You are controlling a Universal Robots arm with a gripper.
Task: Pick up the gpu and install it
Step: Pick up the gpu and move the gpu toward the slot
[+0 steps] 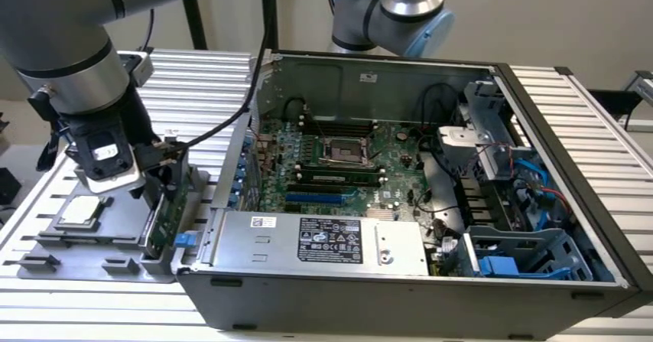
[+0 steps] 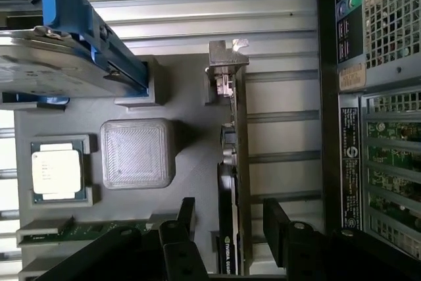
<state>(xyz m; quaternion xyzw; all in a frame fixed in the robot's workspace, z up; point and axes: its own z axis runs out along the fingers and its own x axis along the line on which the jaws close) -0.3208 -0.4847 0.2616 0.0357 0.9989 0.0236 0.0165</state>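
Well, your gripper (image 2: 229, 205) hangs wide open over the grey holder tray (image 2: 191, 136), its fingers (image 2: 186, 218) straddling the gpu (image 2: 231, 153) with a gap on either side (nothing gripped). You'll find the card upright on edge in the tray's slot, just beside the open computer case (image 1: 408, 296).

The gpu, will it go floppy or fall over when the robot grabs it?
Probably stiff: the gpu is a flat board with a metal bracket at one end. It stands on its thin edge in the gray holder, so a sideways nudge might tip it. The open gripper straddles it, which should steady it.
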